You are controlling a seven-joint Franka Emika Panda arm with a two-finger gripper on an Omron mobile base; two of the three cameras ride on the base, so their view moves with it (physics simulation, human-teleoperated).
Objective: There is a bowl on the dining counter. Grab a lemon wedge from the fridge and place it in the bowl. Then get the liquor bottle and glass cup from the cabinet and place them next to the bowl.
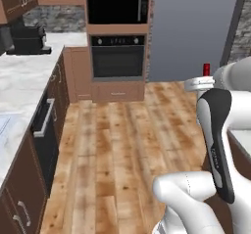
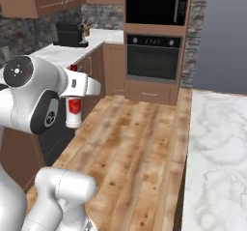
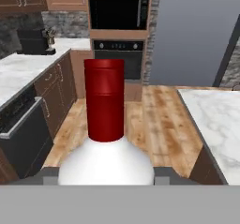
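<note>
While the base stands on the wooden floor between the two marble runs, we log the gripper as closed around the liquor bottle: in the right base view the white body and red label hang directly below the hand, and the red cap rises straight up the middle of the hand view, just ahead of the tips. Jaws stand fairly wide, which we read as the width of the bottle's body, not an empty hand; the finger pads themselves are hidden behind the shoulder of the bottle.

We judge the bottle is carried upright and clear of every surface so that it can be set down on its base without re-gripping. In the left base view only the cap shows, just above the wrist.

Relative to the tool: the dining counter lies to the right of the gripper and below it, well apart; the stove-side counter with the coffee machine lies to the left; the wall oven is straight ahead, beyond the cap.

Bowl, lemon wedge and glass cup: we cannot place them from these views.

Judgement: transport step of the bottle under way; the placing beside the bowl is not yet done. The hand must swing right toward the marble top. Risk: tilting a tall, narrow-necked bottle during the swing.
</note>
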